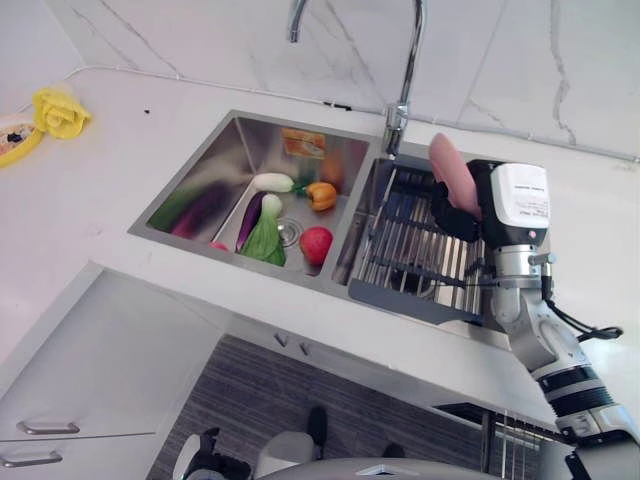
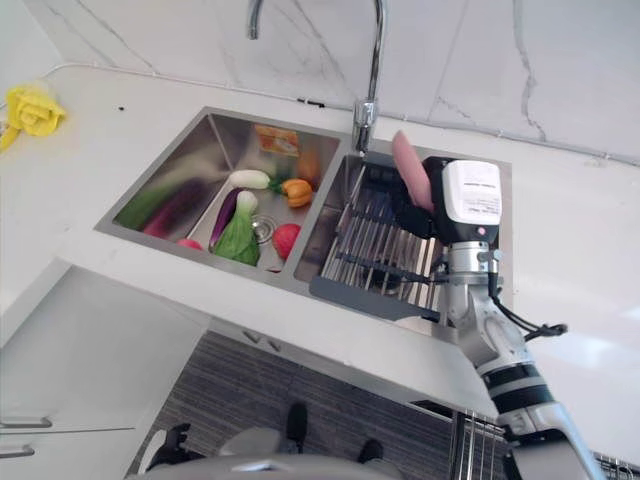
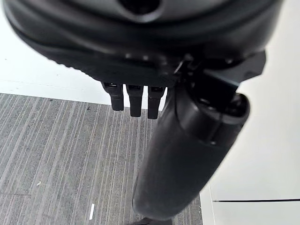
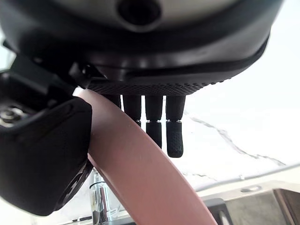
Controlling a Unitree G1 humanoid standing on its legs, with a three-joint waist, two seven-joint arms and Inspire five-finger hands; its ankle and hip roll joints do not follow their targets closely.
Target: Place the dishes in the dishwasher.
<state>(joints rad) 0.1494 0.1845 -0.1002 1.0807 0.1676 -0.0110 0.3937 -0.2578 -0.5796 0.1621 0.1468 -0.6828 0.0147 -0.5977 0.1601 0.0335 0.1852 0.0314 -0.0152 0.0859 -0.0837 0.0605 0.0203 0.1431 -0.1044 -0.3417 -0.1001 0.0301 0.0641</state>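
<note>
Pink and smooth-rimmed, the round plate sits edge-up in the right robot hand, and we see it pinched between the thumb and the straight row of fingers. We locate this plate above the dark wire dish rack that fills the right basin of the stainless steel double sink; we cannot tell whether it touches the rack. The left basin holds toy produce: a green leafy cabbage, a purple aubergine, a red tomato, an orange pepper and a white radish. A chrome tap rises behind the sink from the white marble worktop. A yellow cloth lies at the worktop's far left. We see the left robot hand over grey striped flooring, fingers relaxed and holding nothing.
</note>
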